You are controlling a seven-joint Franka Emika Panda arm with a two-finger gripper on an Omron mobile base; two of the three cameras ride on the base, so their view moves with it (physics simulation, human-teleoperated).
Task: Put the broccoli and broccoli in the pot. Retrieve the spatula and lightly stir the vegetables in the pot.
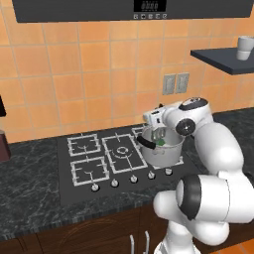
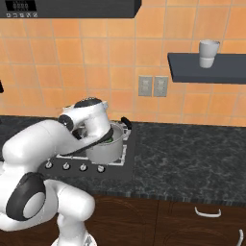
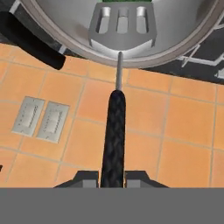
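Observation:
The steel pot (image 1: pixel 166 155) stands on the cooktop's right front burner, also seen as pot (image 2: pixel 106 150). Green broccoli (image 1: pixel 161 143) lies inside it. My gripper (image 3: pixel 113 178) is shut on the black handle of the spatula (image 3: pixel 113 131). The slotted grey spatula head (image 3: pixel 122 24) reaches down into the pot (image 3: pixel 188 41), just short of a sliver of broccoli (image 3: pixel 122 1). One black pot handle (image 3: pixel 30 41) sticks out at the left of the hand view. In the left base view the hand hovers above the pot's far rim, with the spatula head (image 1: pixel 159 133) inside.
The black cooktop (image 1: pixel 89 171) has free burners left of the pot and a row of knobs (image 1: pixel 133 179) along its front. Dark counter (image 2: pixel 192 153) stretches to the right. Wall outlets (image 1: pixel 176 83) sit behind, and a shelf (image 2: pixel 230 65) holds a white cup (image 2: pixel 209 54).

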